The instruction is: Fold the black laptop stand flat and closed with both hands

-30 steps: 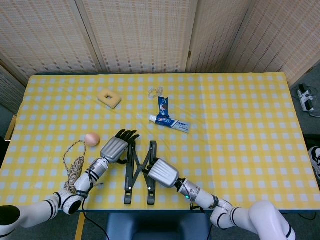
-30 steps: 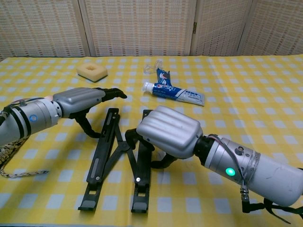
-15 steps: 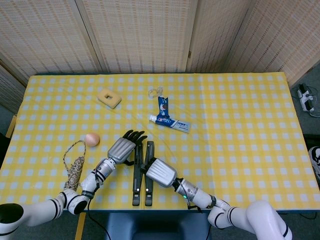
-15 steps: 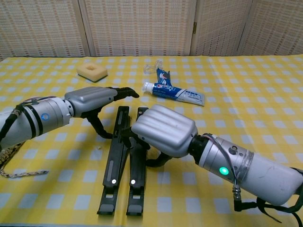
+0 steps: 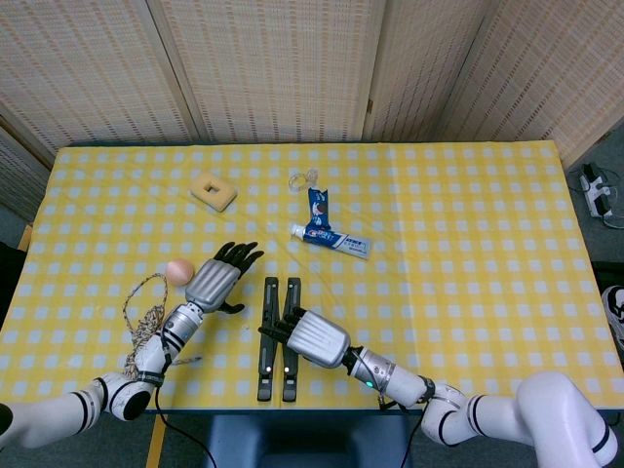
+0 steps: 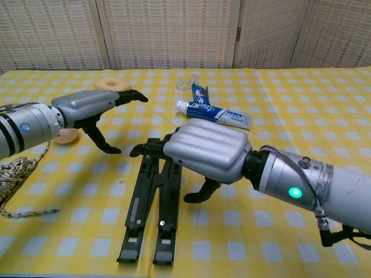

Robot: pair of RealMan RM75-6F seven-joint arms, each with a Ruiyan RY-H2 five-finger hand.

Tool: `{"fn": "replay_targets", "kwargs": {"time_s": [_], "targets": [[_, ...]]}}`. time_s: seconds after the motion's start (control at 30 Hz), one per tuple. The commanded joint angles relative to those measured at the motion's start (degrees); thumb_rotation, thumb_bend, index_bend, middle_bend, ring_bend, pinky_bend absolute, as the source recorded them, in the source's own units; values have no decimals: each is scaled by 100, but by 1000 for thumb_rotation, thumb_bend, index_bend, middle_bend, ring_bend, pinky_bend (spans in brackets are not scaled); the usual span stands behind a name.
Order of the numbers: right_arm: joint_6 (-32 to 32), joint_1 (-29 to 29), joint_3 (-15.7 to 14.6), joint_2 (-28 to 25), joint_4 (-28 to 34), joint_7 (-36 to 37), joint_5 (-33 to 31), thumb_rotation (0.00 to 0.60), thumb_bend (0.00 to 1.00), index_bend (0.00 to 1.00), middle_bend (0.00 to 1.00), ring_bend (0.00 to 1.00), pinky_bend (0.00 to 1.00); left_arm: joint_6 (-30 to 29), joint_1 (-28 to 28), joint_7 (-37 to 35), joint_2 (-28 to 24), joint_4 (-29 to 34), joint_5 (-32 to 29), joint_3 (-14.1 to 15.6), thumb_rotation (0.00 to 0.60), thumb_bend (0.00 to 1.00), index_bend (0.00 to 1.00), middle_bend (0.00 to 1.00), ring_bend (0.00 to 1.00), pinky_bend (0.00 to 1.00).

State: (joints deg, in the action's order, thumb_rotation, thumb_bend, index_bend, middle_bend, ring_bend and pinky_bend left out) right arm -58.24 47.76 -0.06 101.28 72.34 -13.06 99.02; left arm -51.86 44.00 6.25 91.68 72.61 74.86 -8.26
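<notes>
— Black on yellow check: the laptop stand (image 5: 276, 338) lies near the front edge of the table (image 5: 468, 253), its two bars side by side and almost touching. Can you see all of it?

— No. In the head view the right hand (image 5: 314, 338) covers part of the right bar, and in the chest view the same hand (image 6: 203, 153) hides the far ends of both bars. Whether its fingertips press the stand or only hover over it, I cannot tell; nothing is gripped, and the fingers are stretched forward and apart.

— And the left hand (image 5: 214, 281)?

— Empty, fingers spread, lifted off to the left of the stand and apart from it. In the chest view (image 6: 93, 108) it partly hides the sponge (image 5: 214, 191) and the small peach ball (image 5: 178, 270). The rope (image 5: 144, 322) is cut off at the left edge there.

— What differs from a second ago?

— Then the bars stood splayed in an X with the cross-links showing. Half a second ago they had come nearly parallel, with the left hand against the left bar. Now they are flat together, the left hand has drawn away, and the right hand has risen a little in place.

— The rest?

— Toothpaste tube (image 5: 330, 237) and a clear plastic piece (image 5: 304, 179) lie farther back, unmoved.
</notes>
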Motion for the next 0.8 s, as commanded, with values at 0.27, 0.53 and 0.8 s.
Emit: {"fn": "replay_targets", "kwargs": {"time_s": [0.27, 0.53, 0.8], "targets": [[2080, 887, 442, -940, 1305, -1301, -1080, 600, 220, 6, 111, 141, 134, -166, -178, -156, -301, 249, -18, 27, 600, 211, 0, 0, 0, 0], [2510, 1221, 575, -717, 1080, -1769, -1506, 600, 219, 7, 111, 140, 131, -196, -244, -303, -366, 207, -27, 40, 600, 211, 0, 0, 0, 0], [2701, 1471, 587, -438, 804, -2028, -1797, 600, 220, 9, 122, 140, 131, -228, -318, -428, -384, 121, 3, 90, 600, 211, 0, 0, 0, 0]]}}
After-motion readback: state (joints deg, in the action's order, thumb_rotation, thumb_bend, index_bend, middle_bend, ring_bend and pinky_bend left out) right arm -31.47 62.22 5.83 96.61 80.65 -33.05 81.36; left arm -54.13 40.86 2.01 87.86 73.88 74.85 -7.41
